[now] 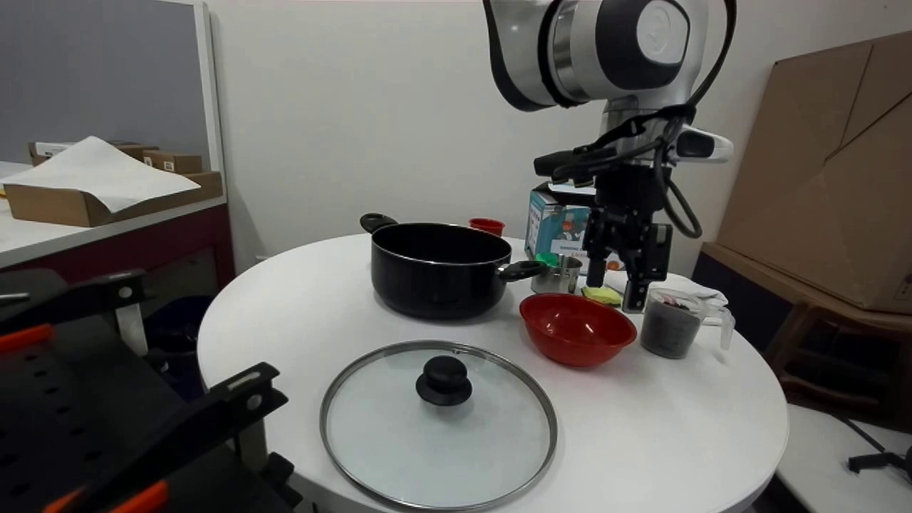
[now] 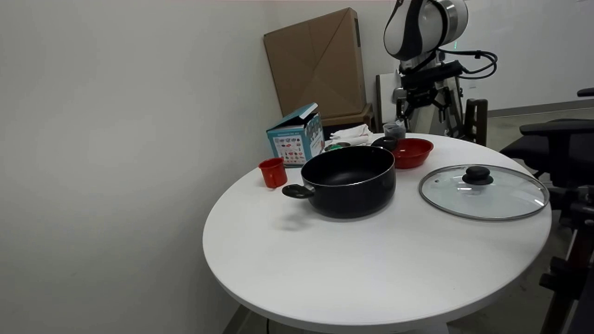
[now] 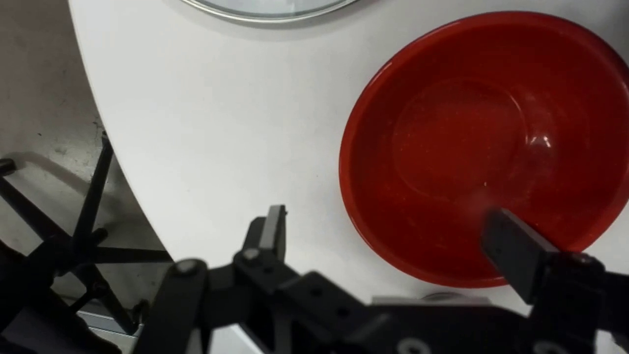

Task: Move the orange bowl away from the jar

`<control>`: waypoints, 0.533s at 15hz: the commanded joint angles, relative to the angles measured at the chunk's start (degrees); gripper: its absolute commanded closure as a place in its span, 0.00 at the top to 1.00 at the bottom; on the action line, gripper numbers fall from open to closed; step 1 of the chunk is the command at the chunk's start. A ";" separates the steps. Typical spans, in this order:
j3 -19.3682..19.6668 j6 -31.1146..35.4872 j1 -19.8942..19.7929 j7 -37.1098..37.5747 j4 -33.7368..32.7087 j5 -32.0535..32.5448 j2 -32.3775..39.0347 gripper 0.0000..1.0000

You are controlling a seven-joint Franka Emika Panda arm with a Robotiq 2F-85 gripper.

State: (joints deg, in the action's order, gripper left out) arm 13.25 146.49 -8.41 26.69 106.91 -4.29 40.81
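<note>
The work surface is a round white table [image 2: 371, 271], standing near a plain pale wall [image 2: 116, 162]. The orange bowl [image 1: 573, 331] — glossy, red-orange, upright — rests on this surface just beside the clear handled jar [image 1: 668, 332], which contains dark material; whether the two touch cannot be determined. The gripper [image 3: 385, 216] is positioned above the table with its fingers spread wide apart. In the wrist view, one finger overlaps the bowl's interior; the other lies outside the rim, over the table.

The glass lid [image 1: 438, 449] lies flat near the bowl. The black pot [image 1: 434, 285] stands upright near the bowl; a red cup [image 2: 274, 173] and a teal carton [image 2: 290, 146] stand toward the wall. A metal cup [image 1: 557, 278], a yellow sponge [image 1: 602, 294] and a white cloth [image 2: 350, 133] occupy the area near the bowl and jar.

In both exterior views, a large cardboard box [image 2: 318, 65] stands beyond the table. In an exterior view, a side counter [image 1: 43, 244] holds smaller boxes [image 1: 174, 162] and a white sheet [image 1: 107, 174]; a black office chair [image 2: 529, 144] stands beside the table.
</note>
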 commanded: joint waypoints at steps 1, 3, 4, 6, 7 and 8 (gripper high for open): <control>-0.83 2.53 -0.45 -0.17 -3.69 -3.48 5.26 1.00; -1.04 3.52 -0.23 -0.33 -4.82 -4.43 7.65 1.00; -1.04 3.87 -0.13 -0.39 -5.35 -4.70 8.73 1.00; -0.93 4.20 -0.09 -0.48 -6.15 -5.04 10.38 1.00; -0.80 4.09 -0.06 -0.60 -6.55 -4.99 11.03 1.00; -0.63 4.07 -0.04 -0.60 -6.83 -4.95 11.54 0.75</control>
State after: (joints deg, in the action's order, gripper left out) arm 12.35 149.79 -8.41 26.69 102.76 -7.89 49.59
